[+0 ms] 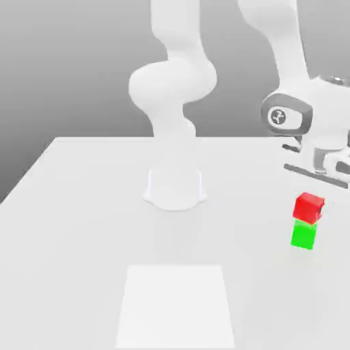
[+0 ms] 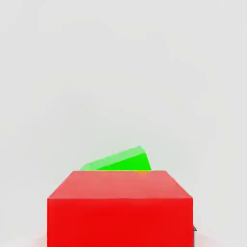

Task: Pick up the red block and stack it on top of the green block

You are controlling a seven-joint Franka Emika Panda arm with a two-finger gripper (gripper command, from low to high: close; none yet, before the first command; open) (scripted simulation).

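Two small cubes are all that matters on the desk (image 1: 82, 205): the red block (image 1: 308, 207) sits on top of the green block (image 1: 303, 234) at the right edge of the exterior view, a little below mid-height, the red one turned slightly askew on the green. Both look rigid, light and smooth-faced, so I judge either would take a firm pinch on two opposite flat sides, held near mid-height to keep it from pivoting; the plain faces may be somewhat slippery. In the hand view the red block (image 2: 119, 207) fills the lower middle with a wedge of the green block (image 2: 120, 160) showing just behind it. The end effector (image 1: 321, 164) hangs just above the stack at the right edge; whether its jaws are parted I cannot tell, nor whether it has hold of the red block. Nearby stand the arm's base (image 1: 175, 188) at frame centre and a pale square patch (image 1: 176, 304) at bottom centre, both well apart from the stack; nothing crowds it.
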